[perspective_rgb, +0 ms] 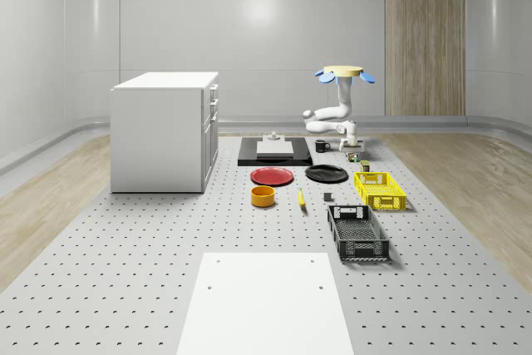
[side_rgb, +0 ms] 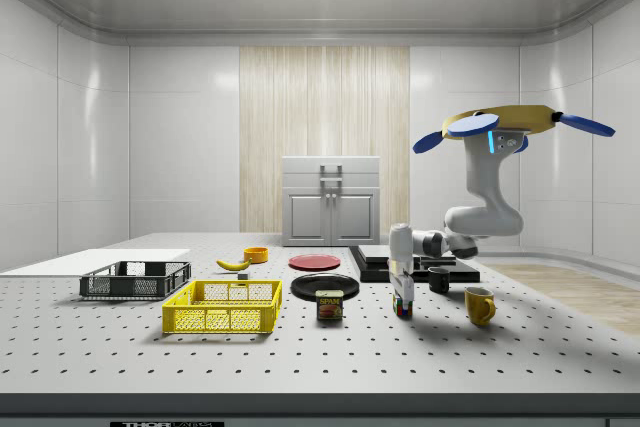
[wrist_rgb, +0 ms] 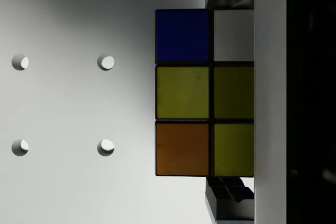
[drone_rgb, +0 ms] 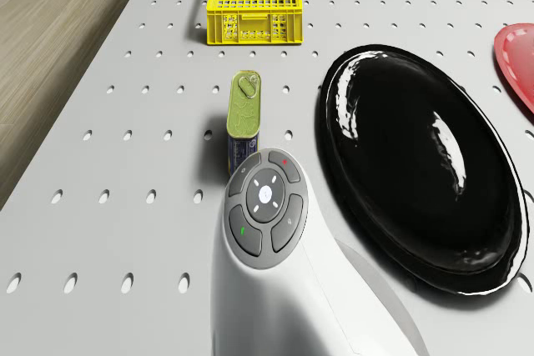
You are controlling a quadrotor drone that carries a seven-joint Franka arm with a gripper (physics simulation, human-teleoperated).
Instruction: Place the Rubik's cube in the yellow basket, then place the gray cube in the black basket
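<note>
The hand point(side_rgb: 403, 292) is closing around the glossy tiled Rubik's cube point(wrist_rgb: 205, 92), which is sitting on the perforated matte desk point(perspective_rgb: 125, 288). Beyond it a lattice-walled yellow basket point(perspective_rgb: 380, 189) is standing by a shiny black plate point(drone_rgb: 417, 164). The drone point(side_rgb: 500, 127) is hovering above.

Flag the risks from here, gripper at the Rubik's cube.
1. The Rubik's cube sits off-centre in the wrist view, so the gripper may catch it unevenly.
2. The spam can stands between cube and yellow basket; a low carry could hit it.
3. The yellow mug stands near the arm.
</note>
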